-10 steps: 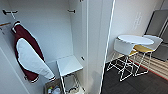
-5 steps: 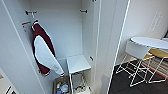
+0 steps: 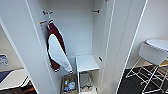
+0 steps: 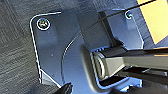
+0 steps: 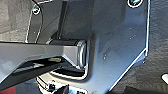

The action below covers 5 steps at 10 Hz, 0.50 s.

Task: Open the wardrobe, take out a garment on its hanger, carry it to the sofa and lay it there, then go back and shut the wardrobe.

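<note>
1. The wardrobe (image 3: 75, 32) is standing open, showing its white inside.
2. A dark red top (image 3: 56, 48) with white sleeves is hanging from a hook on the left inside wall.
3. A small white shelf (image 3: 86, 63) is sitting low inside, with a box of small things (image 3: 69, 85) on the floor beside it.
4. A white chair (image 3: 152, 53) is standing to the right.
5. Both end effectors are spread open.

Left arm (image 4: 130, 60): jointed bar lying across the robot's dark base plate, pointed down over carpet; right arm (image 5: 37, 56): likewise, over its plate.
</note>
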Tool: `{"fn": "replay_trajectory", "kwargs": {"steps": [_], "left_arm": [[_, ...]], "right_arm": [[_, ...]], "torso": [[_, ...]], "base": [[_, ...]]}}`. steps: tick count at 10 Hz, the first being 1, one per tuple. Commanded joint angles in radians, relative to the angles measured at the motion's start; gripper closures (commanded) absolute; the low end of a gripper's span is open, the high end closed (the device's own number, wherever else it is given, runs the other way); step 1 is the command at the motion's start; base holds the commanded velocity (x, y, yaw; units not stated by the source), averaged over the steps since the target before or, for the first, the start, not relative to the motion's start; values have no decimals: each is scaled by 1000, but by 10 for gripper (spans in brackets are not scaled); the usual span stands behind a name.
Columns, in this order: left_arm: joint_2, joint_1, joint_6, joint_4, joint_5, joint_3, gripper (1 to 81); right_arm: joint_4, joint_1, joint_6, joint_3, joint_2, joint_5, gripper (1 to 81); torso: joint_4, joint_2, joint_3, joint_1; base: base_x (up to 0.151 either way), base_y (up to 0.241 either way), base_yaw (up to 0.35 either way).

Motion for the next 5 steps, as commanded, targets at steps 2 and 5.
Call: {"fn": "replay_trajectory", "kwargs": {"steps": [2, 5], "left_arm": [[-9, -40, 2, 8, 37, -3, 10], [-9, -40, 2, 8, 37, -3, 10]], "right_arm": [[-8, 30, -3, 1, -2, -66, 10], [-8, 28, -5, 1, -2, -60, 10]], "torso": [[0, 0, 0, 0], [0, 0, 0, 0]], "base": [[0, 0, 275], [0, 0, 227]]}}
